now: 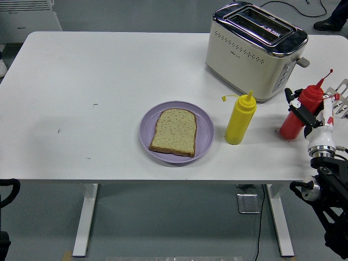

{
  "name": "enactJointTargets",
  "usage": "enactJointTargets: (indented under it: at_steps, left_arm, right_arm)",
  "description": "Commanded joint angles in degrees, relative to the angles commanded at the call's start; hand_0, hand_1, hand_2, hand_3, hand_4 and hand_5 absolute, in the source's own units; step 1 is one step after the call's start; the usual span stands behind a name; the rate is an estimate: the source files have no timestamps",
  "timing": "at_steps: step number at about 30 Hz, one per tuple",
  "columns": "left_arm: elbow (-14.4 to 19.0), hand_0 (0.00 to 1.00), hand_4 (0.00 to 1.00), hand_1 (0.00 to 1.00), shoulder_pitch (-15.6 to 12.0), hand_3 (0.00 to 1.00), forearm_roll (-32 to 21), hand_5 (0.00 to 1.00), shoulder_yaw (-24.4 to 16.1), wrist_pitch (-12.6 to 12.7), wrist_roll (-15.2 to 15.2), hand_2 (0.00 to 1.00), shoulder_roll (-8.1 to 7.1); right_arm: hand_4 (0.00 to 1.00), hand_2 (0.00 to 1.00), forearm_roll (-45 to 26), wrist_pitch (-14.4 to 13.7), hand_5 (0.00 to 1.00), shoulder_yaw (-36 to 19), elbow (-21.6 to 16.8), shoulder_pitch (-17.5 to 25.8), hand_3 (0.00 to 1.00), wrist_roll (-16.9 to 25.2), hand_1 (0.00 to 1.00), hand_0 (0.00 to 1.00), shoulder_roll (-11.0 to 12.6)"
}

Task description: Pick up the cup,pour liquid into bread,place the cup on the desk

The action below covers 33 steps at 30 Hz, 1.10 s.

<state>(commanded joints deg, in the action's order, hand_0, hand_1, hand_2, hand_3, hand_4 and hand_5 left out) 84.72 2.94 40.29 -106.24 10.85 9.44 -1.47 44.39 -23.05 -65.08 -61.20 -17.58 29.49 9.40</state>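
Your right hand [309, 113] has its fingers [296, 103] wrapped around the red squeeze bottle [300, 115], tilted at the counter's [98, 81] right edge. The bread [174, 131] sits on the purple plate [203, 130], beside the yellow bottle [240, 119].

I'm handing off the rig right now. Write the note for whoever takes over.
Right robot hand: shut on the red bottle, tilted, at the table's right edge by the toaster.
Left robot hand: not seen.
Bread lies on the purple plate; yellow bottle stands upright right of it.
Done: grasp.
Left: carry to the bread, pour, set the bottle down.
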Motion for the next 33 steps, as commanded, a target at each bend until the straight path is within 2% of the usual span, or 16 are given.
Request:
enactJointTargets:
  at_steps: [11, 19, 26, 33]
  left_arm:
    - [0.0, 0.749, 0.605, 0.756, -0.2, 0.66, 0.0, 0.998, 0.2, 0.0, 0.0, 0.762, 0.06]
    - [0.0, 0.749, 0.602, 0.756, -0.2, 0.659, 0.0, 0.998, 0.2, 0.0, 0.0, 0.762, -0.02]
    - [0.1, 0.749, 0.601, 0.756, -0.2, 0.658, 0.0, 0.998, 0.0, 0.0, 0.0, 0.761, -0.04]
    - [0.1, 0.749, 0.6, 0.756, -0.1, 0.658, 0.1, 0.998, -0.2, 0.0, 0.1, 0.761, 0.0]
  right_arm:
    - [0.821, 0.233, -1.6, -0.3, 0.135, -1.5, -3.0, 0.6, 0.235, -0.2, 0.085, 0.002, 0.5]
    - [0.799, 0.226, 0.4, -0.5, 0.085, -4.5, -8.4, 0.5, 0.245, -1.8, 0.074, 0.002, 1.9]
    - [0.794, 0.23, 6.5, -1.1, 0.078, -6.3, -14.3, -0.7, 0.252, -4.5, 0.081, 0.002, 4.5]
    - [0.792, 0.235, 18.2, -2.8, 0.081, -5.8, -18.9, -3.9, 0.253, -9.1, 0.088, 0.002, 7.5]
